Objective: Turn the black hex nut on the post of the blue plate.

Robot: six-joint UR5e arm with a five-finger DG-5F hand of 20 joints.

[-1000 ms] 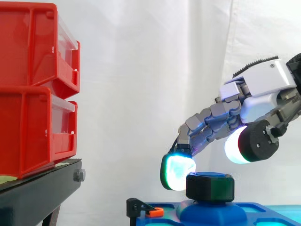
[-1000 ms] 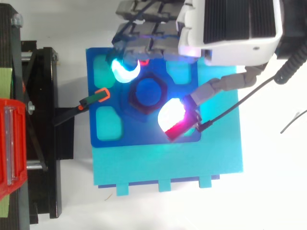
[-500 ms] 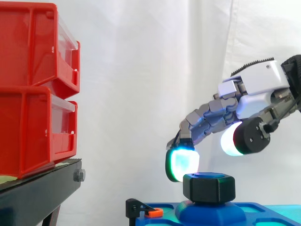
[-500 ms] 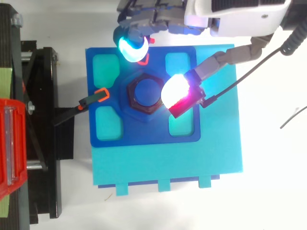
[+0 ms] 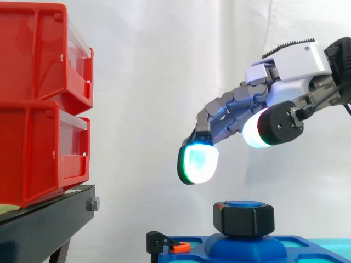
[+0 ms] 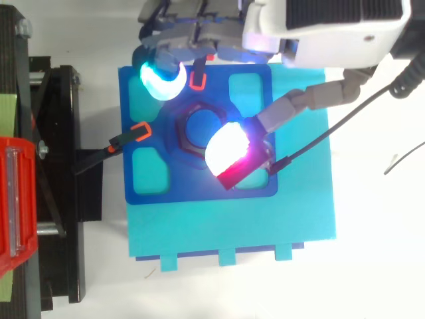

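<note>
Over at the right of the side view, the hand (image 5: 293, 76) hovers well above the black hex nut (image 5: 244, 219), touching nothing. Its fingers are loosely bent and spread apart from the thumb, with nothing between them. One fingertip (image 5: 197, 163) glows cyan-green and hangs lowest, up and to the left of the nut; the thumb's pad (image 5: 255, 127) shows white, higher up.

From above, that cyan fingertip sits over the upper left part of the blue plate (image 6: 199, 191), while the thumb's pad – white with a red edge – overlaps the nut's lower right side. The nut sits on the blue post (image 6: 196, 125) at the middle of the plate, the post's round top showing inside it.

The plate lies on a lighter turquoise board (image 6: 232, 226) on the white desk (image 6: 372, 252). An orange clip (image 6: 141, 131) on a black arm touches the plate's left side – another orange clip (image 6: 196, 81) sits near its top edge. Red bins (image 5: 38, 98) stand stacked on the black stand (image 5: 44, 224) at the left.
</note>
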